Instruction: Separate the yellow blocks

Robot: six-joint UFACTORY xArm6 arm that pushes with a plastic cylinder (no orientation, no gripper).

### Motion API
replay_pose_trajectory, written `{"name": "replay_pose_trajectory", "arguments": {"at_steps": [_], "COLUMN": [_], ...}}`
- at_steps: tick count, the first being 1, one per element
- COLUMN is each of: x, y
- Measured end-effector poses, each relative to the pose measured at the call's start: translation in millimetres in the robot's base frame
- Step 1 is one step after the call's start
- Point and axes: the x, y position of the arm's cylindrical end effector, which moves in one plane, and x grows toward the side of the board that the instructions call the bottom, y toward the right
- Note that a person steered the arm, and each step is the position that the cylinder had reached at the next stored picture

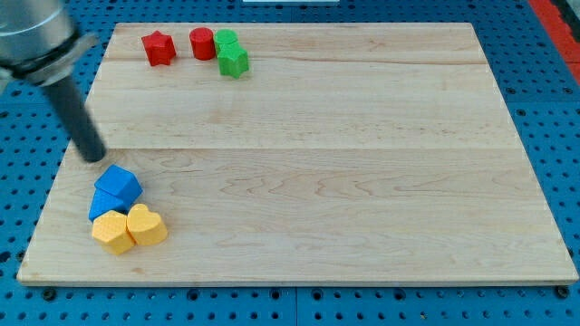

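- My tip (93,156) is a bare rod with no pincer; it is moving near the board's (317,163) left edge, just above the blue blocks (116,192).
- Yellow heart block (147,225) and yellow pentagon-like block (112,233) touch near the bottom-left corner.
- Red star (159,47), red cylinder (201,43) and green blocks (230,53) sit along the top edge.

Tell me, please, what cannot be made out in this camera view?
- Lower blue block: partly hidden by the upper blue block, shape unclear.
- Rear green block: partly covered by the green star.
- Arm above my tip: blurred, cut off by the view's top-left edge.
- Yellow hexagon and yellow heart: whether any gap separates them.
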Motion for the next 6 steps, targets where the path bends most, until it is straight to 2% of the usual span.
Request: {"name": "replay_pose_trajectory", "arguments": {"at_steps": [1,3,4,5,6], "x": [29.0,134.3,105.5,48.5,44.5], "y": [-37.8,22.0,64.0,122.4,178.3]}}
